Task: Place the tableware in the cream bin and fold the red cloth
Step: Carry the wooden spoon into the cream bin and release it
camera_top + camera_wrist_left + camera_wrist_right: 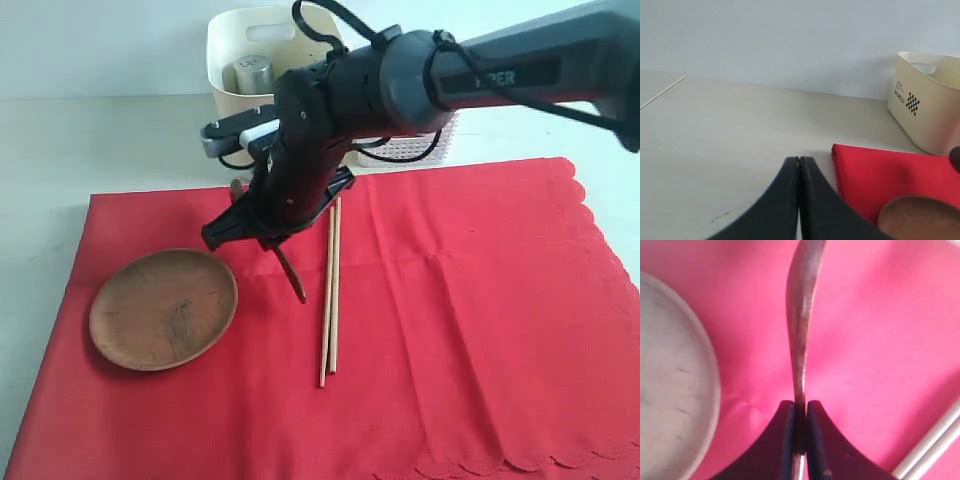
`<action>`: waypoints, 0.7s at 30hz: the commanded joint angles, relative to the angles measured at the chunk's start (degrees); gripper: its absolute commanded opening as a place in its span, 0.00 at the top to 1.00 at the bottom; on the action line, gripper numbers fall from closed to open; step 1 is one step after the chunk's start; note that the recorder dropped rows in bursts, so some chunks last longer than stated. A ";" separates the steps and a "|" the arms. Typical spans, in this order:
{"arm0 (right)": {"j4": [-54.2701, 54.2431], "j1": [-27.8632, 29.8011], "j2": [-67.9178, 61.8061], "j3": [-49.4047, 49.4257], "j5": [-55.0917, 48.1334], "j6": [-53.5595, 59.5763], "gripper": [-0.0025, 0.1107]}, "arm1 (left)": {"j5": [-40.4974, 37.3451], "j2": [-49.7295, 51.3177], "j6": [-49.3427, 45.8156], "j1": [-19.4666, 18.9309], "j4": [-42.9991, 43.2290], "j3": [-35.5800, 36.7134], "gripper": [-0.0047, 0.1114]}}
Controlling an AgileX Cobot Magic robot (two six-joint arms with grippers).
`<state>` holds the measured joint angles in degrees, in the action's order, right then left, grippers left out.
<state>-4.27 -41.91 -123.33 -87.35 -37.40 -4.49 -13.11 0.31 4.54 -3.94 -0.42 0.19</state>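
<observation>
Red cloth lies spread over a pale table before a plain wall. Reaching across from the right, the right gripper points down, jaws clamped on the spoon, between plate and chopsticks. The left gripper is closed and empty above the table. The arm partly hides the bin, where a cup stands.

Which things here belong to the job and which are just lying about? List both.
Job: red cloth; wooden plate; chopsticks; dark spoon, gripped by the right claw; steel cup, already inside the cream bin.
Lying about: white lattice basket.
</observation>
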 commanded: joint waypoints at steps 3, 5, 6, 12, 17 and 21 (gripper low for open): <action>-0.13 -0.02 6.20 0.09 5.36 -0.21 0.98 | 0.69 -0.31 -0.01 -0.02 -0.34 -0.19 0.95; -0.13 -0.02 7.77 0.09 7.32 -0.21 0.98 | 0.69 -0.31 -0.01 -0.02 -0.34 -0.19 0.95; -0.13 -0.02 8.60 0.09 8.49 -0.21 0.98 | 0.69 -0.31 -0.01 -0.02 -0.34 -0.19 0.95; -0.02 1.96 14.48 0.09 20.06 -0.97 0.98 | 0.69 -0.31 -0.01 -0.02 -0.34 -0.19 0.95; 0.10 6.66 15.22 -0.76 24.01 -1.12 0.98 | 0.69 -0.31 -0.01 -0.02 -0.34 -0.19 0.95; 0.10 9.31 13.23 -3.68 28.40 -1.12 0.98 | 0.69 -0.31 -0.01 -0.02 -0.34 -0.19 0.95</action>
<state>-4.50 -33.77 -109.20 -89.39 -12.31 -5.54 -13.11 0.31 4.54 -3.94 -0.42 0.19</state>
